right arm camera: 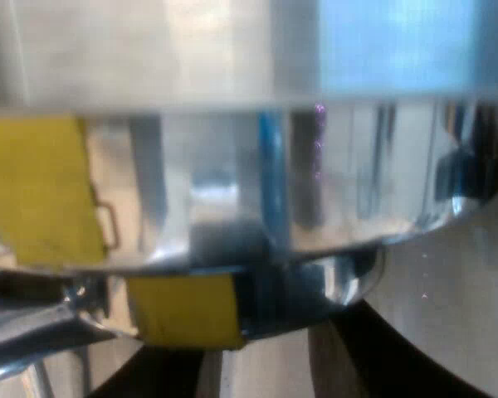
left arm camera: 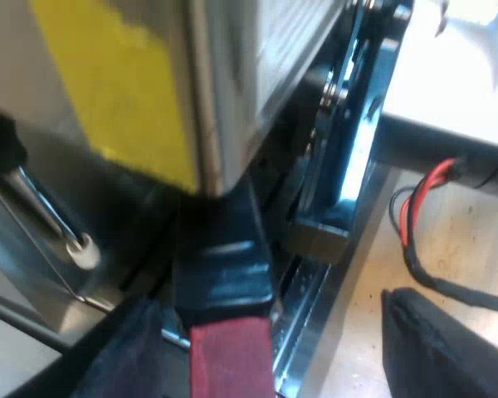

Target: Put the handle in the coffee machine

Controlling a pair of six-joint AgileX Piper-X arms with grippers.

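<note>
– Handle [left arm camera: 224, 265] first: where does it sit?

– Under the espresso machine [left arm camera: 232, 91], at the steel front. The dark grip runs out from beneath the front, and its red end [left arm camera: 232, 365] points toward the left wrist camera. Whether the holder is seated and locked up there, I cannot tell; the joint is hidden in shadow.

– And the left gripper [left arm camera: 270, 303]?

– Released. Its fingers stand wide apart on either side of the handle, one close by the grip and the other well off over the table.

– So what makes the step go well?

– I would close on the dark grip just above the red end, squarely, so it cannot roll. Then keep the holder pressed up level while swinging the handle sideways until it stops. A thin metal tube [left arm camera: 50, 215] with a white tip hangs near; the swing should stay off it.

– The right gripper [right arm camera: 257, 365]?

– Close under the machine's steel body [right arm camera: 232, 207], fingers apart and holding nothing. Best kept off the handle's path.
</note>
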